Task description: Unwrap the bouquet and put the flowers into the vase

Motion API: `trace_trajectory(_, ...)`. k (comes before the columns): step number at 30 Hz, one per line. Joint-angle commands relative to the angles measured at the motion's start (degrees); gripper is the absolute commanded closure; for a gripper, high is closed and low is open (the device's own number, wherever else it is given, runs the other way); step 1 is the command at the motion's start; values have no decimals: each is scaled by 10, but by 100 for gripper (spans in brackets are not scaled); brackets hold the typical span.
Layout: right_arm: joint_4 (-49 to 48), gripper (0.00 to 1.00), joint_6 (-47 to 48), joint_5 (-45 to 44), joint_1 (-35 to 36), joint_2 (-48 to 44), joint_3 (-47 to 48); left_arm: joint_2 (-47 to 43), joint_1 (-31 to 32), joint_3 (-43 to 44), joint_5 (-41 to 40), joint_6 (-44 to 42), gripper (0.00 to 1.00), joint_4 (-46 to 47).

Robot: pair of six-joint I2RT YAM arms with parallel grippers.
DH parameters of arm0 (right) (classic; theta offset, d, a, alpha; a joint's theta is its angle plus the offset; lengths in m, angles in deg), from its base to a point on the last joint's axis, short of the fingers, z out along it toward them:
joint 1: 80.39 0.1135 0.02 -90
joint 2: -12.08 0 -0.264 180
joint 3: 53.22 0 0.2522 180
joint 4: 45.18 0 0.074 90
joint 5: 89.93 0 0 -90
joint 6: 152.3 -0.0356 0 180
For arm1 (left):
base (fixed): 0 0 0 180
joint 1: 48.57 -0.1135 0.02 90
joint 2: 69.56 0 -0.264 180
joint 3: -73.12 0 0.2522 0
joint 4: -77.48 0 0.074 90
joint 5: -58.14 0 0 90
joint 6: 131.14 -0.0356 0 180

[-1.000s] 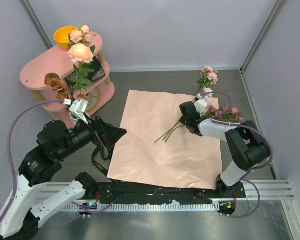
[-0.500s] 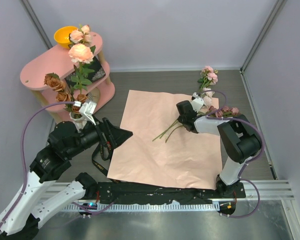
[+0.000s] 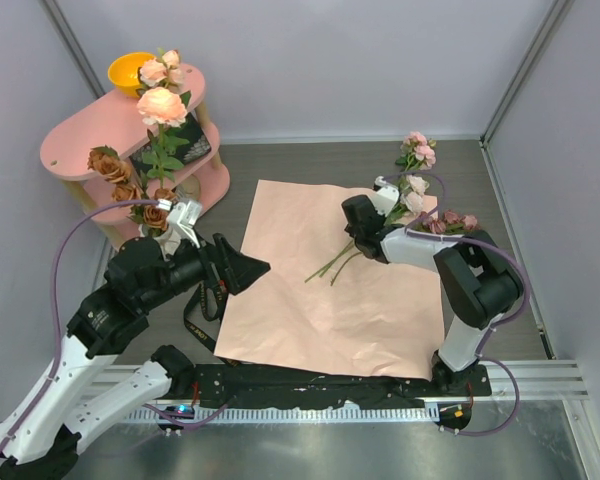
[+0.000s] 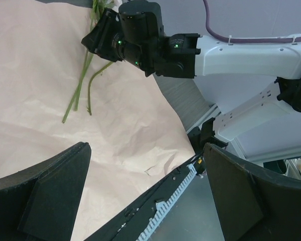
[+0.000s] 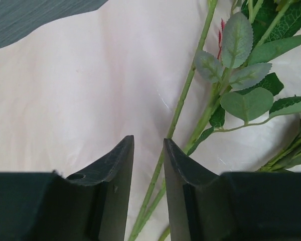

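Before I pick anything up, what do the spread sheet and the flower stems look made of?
The sheet looks like thin matte paper: it holds creases and wrinkles. The stems look like smooth green plastic, even in colour, probably artificial. The leaves seem coated fabric, dull-faced with faint veins, though that is uncertain.

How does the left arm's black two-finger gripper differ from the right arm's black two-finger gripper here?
The left gripper stands wide open; the right gripper shows only a narrow gap between its fingers. The left gripper hangs at the left edge of the salmon-pink paper sheet, nothing between its fingers; the right gripper sits low over the green flower stems near the sheet's right side. Both are black.
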Motion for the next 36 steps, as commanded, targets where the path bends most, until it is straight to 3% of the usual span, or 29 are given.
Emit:
trace_trajectory(1, -4, 64, -5, -29, 0, 37, 23, -13, 2, -12, 15, -2, 0, 29)
trace_trajectory(10, 2, 64, -17, -30, -1, 75, 32, -11, 2, -14, 9, -4, 0, 29)
trace_trajectory(15, 1, 84, -14, -50, 0, 72, 30, -5, 2, -18, 14, -2, 0, 36)
trace_trajectory(17, -2, 92, -16, -58, -1, 39, 17, -8, 2, -17, 11, 0, 0, 33)
trace_trajectory(21, -77, 98, -25, -57, -1, -88, -58, -22, 2, -20, 5, 12, 0, 26)
trace_trajectory(28, -237, 99, 6, 73, -5, -274, -166, -13, 2, -16, -9, 35, 0, 26)
trace_trajectory(31, -374, 99, 51, 164, -5, -335, -216, 5, 2, -12, -8, 59, 0, 42)
trace_trajectory(36, -602, 99, 104, 402, -4, -385, -329, 62, 2, -18, 10, 113, 0, 143)
